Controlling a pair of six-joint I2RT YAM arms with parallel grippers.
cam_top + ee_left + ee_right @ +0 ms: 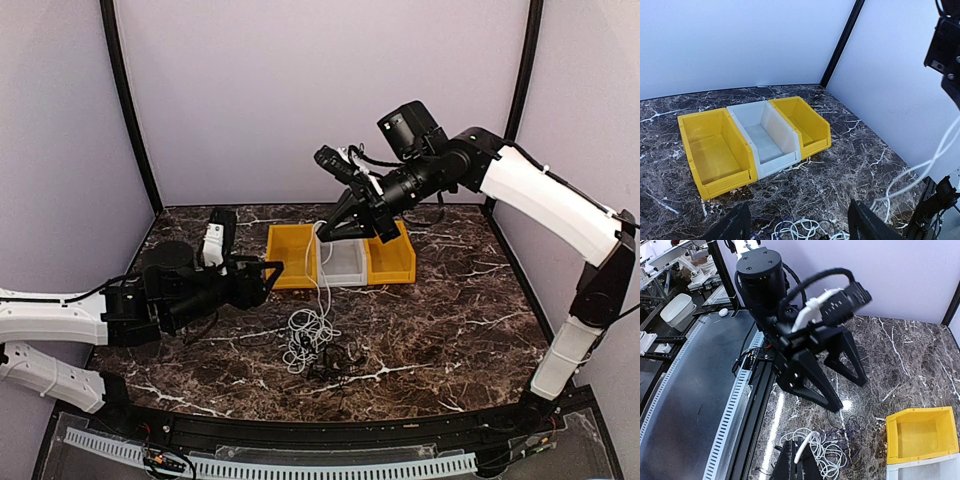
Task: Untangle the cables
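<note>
One white cable (308, 335) hangs from the right gripper (324, 230), which pinches it partway along. Its coils lie below, beside a black cable tangle (335, 362) of unclear count. The left gripper (800, 227) is spread and empty. Beyond it, a white bin (782, 131) sits between two yellow bins (725, 185).

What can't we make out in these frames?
Top external: black cables too small to tell apart, lost against the dark table.
Left wrist: cable pile cut off by the bottom edge.
Right wrist: right end effector cut off by the bottom edge, hiding where it pinches the white cable.
</note>
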